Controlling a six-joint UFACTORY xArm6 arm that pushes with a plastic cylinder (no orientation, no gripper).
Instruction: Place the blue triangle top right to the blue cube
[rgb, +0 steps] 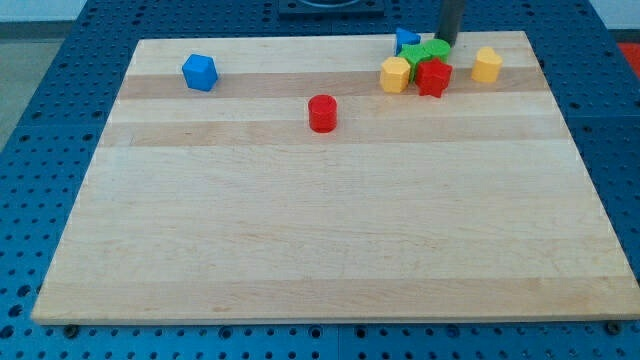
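Observation:
The blue cube (200, 72) sits near the board's top left. The blue triangle (405, 41) lies at the top edge, right of centre, partly hidden behind a green block (425, 53). My tip (445, 43) comes down from the view's top and rests just right of the green block, close to the blue triangle's right side. The tip is far to the right of the blue cube.
A yellow block (395, 75) and a red star-like block (433, 77) crowd just below the green one. Another yellow block (487, 65) stands further right. A red cylinder (322, 113) is near the middle top. The wooden board (320, 230) lies on a blue perforated table.

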